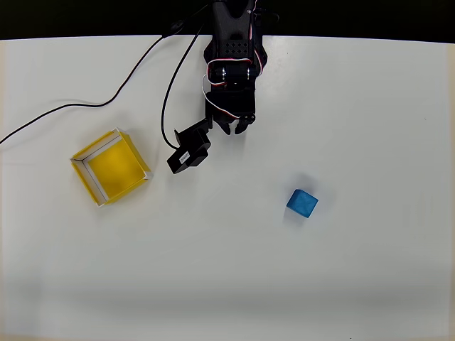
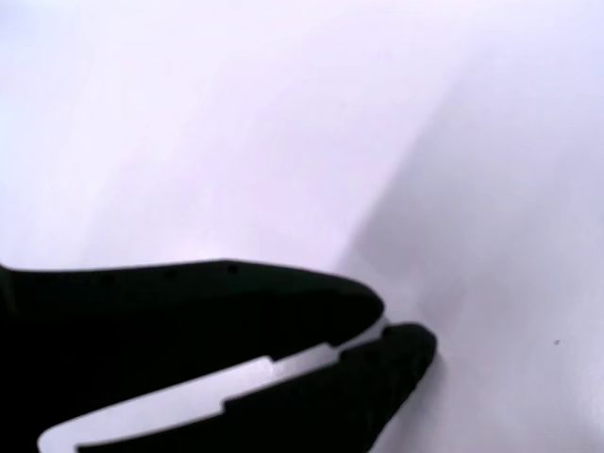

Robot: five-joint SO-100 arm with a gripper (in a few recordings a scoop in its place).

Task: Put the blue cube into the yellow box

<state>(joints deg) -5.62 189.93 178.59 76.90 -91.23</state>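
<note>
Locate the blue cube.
In the overhead view the cube sits on the table's right side, below and right of the gripper, far from the yellow box.

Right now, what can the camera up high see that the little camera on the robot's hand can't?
The overhead view alone takes in the blue cube sitting on the table to the picture's right, the yellow box at the left with nothing inside it, the black cables, and part of the arm. The wrist view alone gives a close look at the gripper: its two black fingers meet at the tips, with nothing between them. Both views share the gripper and the bare white table under it.
</note>
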